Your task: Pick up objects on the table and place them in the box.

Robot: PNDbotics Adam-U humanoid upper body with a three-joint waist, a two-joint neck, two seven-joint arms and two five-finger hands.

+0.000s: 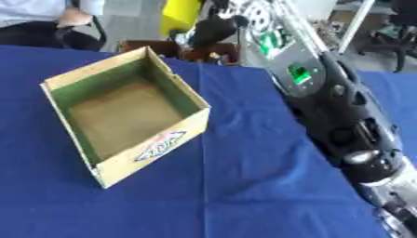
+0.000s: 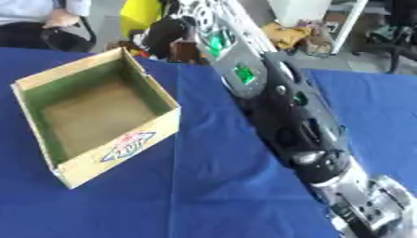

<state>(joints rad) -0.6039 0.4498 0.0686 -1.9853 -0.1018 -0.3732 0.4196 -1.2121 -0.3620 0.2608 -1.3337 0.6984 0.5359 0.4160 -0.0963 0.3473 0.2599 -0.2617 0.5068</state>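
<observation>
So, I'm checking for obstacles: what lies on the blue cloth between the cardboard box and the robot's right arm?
Nothing: between the cardboard box and the right arm, only bare blue tablecloth shows, clearest in the left eye view.

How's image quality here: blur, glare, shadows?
Left eye view: soft all over, the box logo unreadable, even light, faint shadow inside the box. Right eye view: equally soft, the right arm smeared, green glow on its panel; the hand is a dark blob.
</observation>
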